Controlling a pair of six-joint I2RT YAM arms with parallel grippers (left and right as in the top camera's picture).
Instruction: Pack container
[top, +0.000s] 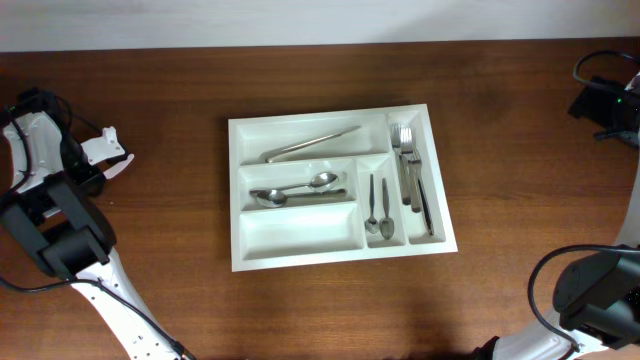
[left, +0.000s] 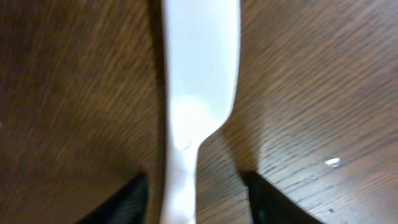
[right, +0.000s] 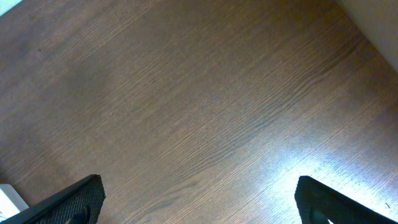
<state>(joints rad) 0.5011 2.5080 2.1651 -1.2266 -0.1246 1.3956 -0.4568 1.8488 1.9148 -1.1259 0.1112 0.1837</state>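
The left gripper (left: 194, 190) has its jaws apart around the handle of a white plastic knife (left: 200, 68). The handle lies nearer one finger, so closing may twist it away. The right gripper (right: 199, 199) is wide apart and empty. The container (top: 290, 232) lies well apart, in the middle of the table (top: 500, 80).

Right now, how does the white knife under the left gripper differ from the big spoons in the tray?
The knife is white and looks like plastic; the spoons are shiny metal. The knife lies on the bare table, outside the tray; the spoons sit in its middle wide compartment. The knife's handle lies between the open fingers of the left gripper, with a gap on either side; nothing is near the spoons. Both lie flat.
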